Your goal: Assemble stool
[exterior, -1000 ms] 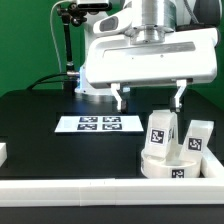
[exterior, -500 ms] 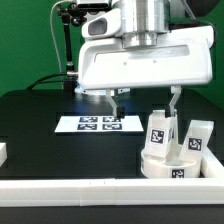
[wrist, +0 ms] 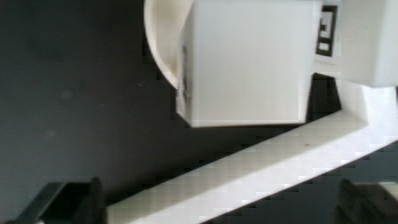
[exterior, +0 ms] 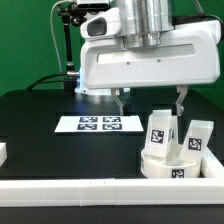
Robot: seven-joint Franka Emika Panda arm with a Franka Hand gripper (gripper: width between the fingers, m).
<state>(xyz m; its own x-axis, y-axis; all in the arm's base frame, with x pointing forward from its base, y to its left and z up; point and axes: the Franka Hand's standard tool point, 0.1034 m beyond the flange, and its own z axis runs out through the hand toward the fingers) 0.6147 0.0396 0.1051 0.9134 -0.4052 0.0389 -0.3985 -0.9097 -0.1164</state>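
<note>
The white round seat (exterior: 176, 164) lies on the black table at the exterior view's right, against the front rail. Two white blocky legs stand on it: one (exterior: 160, 129) nearer the middle, one (exterior: 197, 139) further right, both with black-and-white tags. My gripper (exterior: 150, 100) hangs open and empty above and just behind the seat, its right finger (exterior: 181, 100) over the legs. In the wrist view a leg (wrist: 246, 62) fills the middle, with the seat's edge (wrist: 162, 45) beside it; both fingertips (wrist: 71, 203) show dark at the frame's corners, wide apart.
The marker board (exterior: 96, 124) lies flat at the table's middle. A long white border rail (exterior: 90, 190) runs along the front edge and shows in the wrist view (wrist: 267, 165) too. A white block (exterior: 3, 153) sits at the exterior view's left edge. A black stand (exterior: 68, 45) rises behind.
The gripper has turned in place, fingers still open. The seat and legs have not moved.
</note>
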